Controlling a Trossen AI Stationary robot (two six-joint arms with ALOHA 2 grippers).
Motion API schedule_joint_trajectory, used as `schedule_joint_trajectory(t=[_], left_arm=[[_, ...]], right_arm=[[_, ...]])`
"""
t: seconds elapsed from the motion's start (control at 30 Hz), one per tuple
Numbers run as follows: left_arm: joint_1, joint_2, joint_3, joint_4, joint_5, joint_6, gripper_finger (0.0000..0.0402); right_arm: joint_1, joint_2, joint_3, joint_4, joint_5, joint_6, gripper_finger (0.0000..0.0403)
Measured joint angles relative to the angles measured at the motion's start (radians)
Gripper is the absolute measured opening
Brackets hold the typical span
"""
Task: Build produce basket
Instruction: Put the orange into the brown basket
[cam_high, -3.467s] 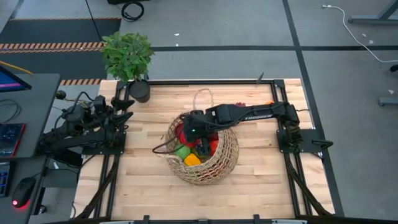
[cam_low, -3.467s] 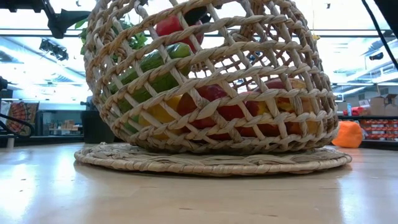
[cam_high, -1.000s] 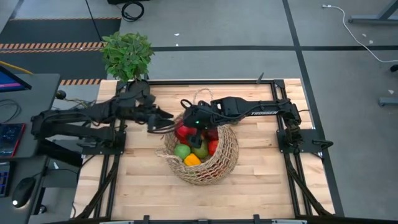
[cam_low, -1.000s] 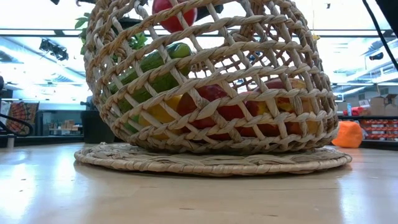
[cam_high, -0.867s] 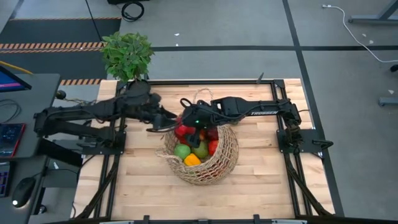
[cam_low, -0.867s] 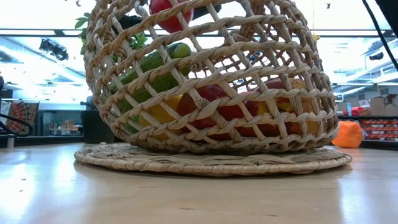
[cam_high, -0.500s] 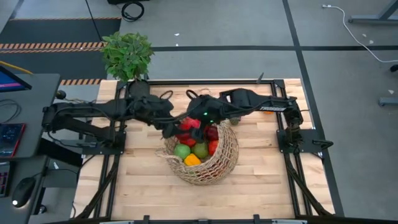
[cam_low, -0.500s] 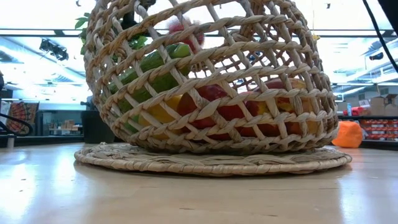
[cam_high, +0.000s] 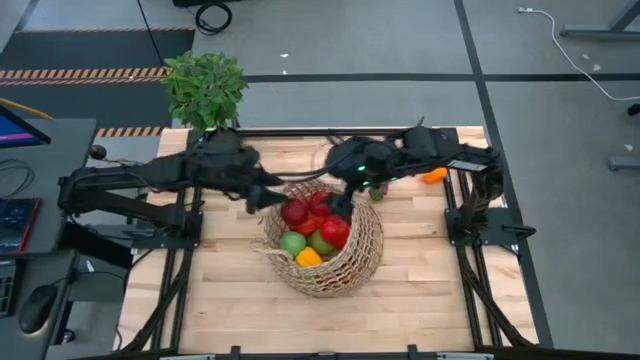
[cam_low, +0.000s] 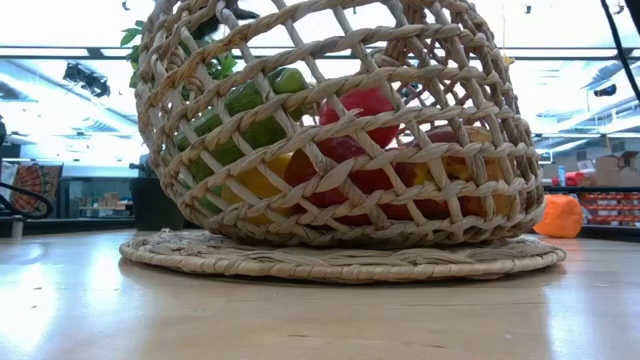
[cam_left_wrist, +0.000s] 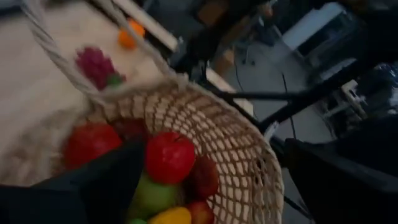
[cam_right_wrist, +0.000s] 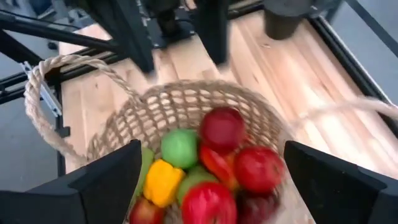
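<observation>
The tan wicker basket (cam_high: 345, 268) stands tilted on a round woven mat (cam_low: 340, 258) at the table's middle. It holds red apples, a green apple, a yellow pepper and a cucumber (cam_high: 312, 228). One red apple (cam_low: 368, 104) lies on top of the heap. My left gripper (cam_high: 268, 198) is open over the basket's far left rim (cam_left_wrist: 214, 149). My right gripper (cam_high: 345, 195) is open above the basket's far rim, looking down into it (cam_right_wrist: 211, 146). Purple grapes (cam_high: 376, 192) and an orange (cam_high: 433, 175) lie on the table beyond the basket.
A leafy plant (cam_high: 205, 90) in a black pot (cam_high: 225, 145) stands at the table's far left corner. One loop handle (cam_right_wrist: 46, 93) stands up from the basket's rim. Bare wood lies at the near side and to the right of the basket.
The red apple that hung at my right gripper above the basket's rim has fallen into the basket and lies on the heap. My right gripper has drawn back up and toward the table's far right. My left gripper has reached in to the basket's far left rim.
</observation>
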Motion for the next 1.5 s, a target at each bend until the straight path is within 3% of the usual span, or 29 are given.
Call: schedule_joint_trajectory(t=[0.1,0.23,0.33,0.43,0.67,0.77,1.0,1.13,1.27,1.5], left_arm=[[-0.001,-0.086,0.000,-0.043,-0.071,0.033,0.0390],[-0.014,-0.207,-0.009,-0.183,-0.242,0.071,0.0390],[-0.031,-0.301,-0.039,-0.284,-0.382,0.066,0.0390],[-0.040,-0.406,-0.101,-0.316,-0.453,0.020,0.0390],[-0.040,-0.647,-0.256,-0.272,-0.469,-0.044,0.0390],[-0.040,-0.731,-0.296,-0.270,-0.523,-0.085,0.0390],[-0.039,-0.885,-0.360,-0.273,-0.547,-0.085,0.0390],[-0.040,-0.957,-0.388,-0.283,-0.551,-0.108,0.0390],[-0.040,-1.028,-0.423,-0.281,-0.553,-0.109,0.0390],[-0.039,-1.025,-0.467,-0.292,-0.553,-0.112,0.0390]], right_arm=[[-0.002,-0.036,0.001,-0.126,0.048,0.044,0.0396],[0.020,-0.073,-0.048,-0.296,0.207,0.116,0.0394],[0.037,-0.135,-0.153,-0.270,0.275,0.143,0.0390],[0.024,-0.198,-0.281,-0.271,0.265,0.193,0.0383],[-0.010,-0.424,-0.659,-0.146,0.256,0.340,0.0366],[-0.043,-0.506,-0.802,-0.106,0.250,0.407,0.0364],[-0.199,-0.622,-1.086,-0.104,0.156,0.535,0.0363],[-0.325,-0.635,-1.191,-0.108,0.080,0.477,0.0364],[-0.453,-0.637,-1.254,-0.106,0.070,0.394,0.0364],[-0.667,-0.638,-1.326,-0.012,0.035,0.308,0.0364]])
